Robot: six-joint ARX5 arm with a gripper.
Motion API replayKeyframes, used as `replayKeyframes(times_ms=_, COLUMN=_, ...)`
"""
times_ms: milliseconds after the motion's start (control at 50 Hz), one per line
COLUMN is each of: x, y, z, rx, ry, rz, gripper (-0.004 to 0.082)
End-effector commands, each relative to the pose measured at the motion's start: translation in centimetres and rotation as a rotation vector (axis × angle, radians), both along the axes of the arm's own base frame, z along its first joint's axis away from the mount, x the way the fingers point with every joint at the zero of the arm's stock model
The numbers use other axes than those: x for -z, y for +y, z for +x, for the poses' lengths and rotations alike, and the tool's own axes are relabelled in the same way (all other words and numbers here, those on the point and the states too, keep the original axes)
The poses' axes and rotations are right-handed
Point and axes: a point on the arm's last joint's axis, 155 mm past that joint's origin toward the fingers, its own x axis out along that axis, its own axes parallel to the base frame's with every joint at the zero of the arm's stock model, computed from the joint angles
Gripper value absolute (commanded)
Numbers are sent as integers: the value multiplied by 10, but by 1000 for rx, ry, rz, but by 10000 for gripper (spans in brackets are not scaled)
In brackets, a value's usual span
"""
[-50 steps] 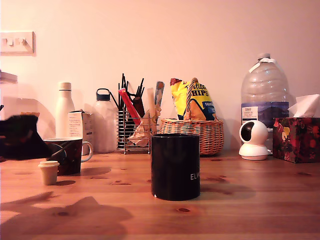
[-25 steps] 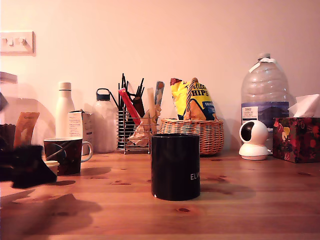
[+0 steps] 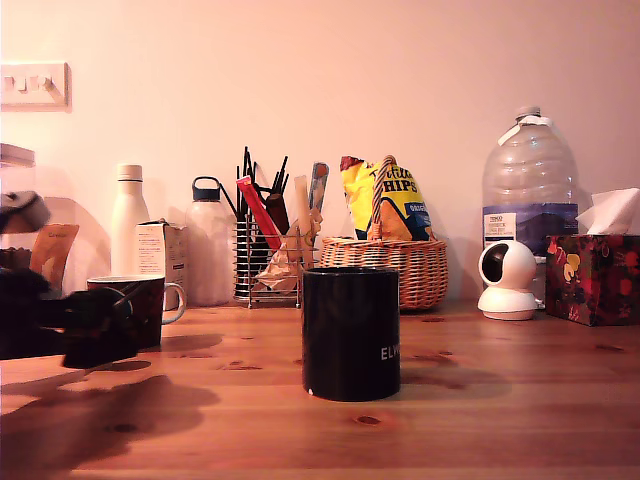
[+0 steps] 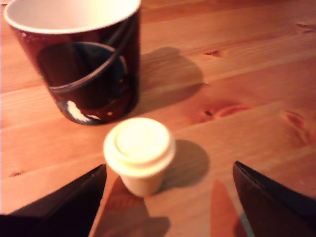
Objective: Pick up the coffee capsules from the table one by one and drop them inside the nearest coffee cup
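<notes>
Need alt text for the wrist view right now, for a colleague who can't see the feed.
A cream coffee capsule stands upright on the wooden table, between the two open dark fingers of the claw, neither touching it. Just behind the capsule stands a dark patterned mug with a white interior.

cream capsule upright, dark mug beside

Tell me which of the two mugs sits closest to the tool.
The dark patterned mug with the white inside, at the exterior view's left. It stands just behind the cream capsule between the open tool's fingers; the plain black mug stands mid-table.
</notes>
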Motion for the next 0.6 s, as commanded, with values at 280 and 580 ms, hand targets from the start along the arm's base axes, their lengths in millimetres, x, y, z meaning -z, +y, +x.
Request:
replayKeyframes(times_ms=280, x=3, y=1, z=7, rx=3, ry=1, rz=4, gripper=742)
replayKeyframes(times_ms=580, x=6, y=-2, z=4, rx=21, ry=18, rz=-3, gripper=182)
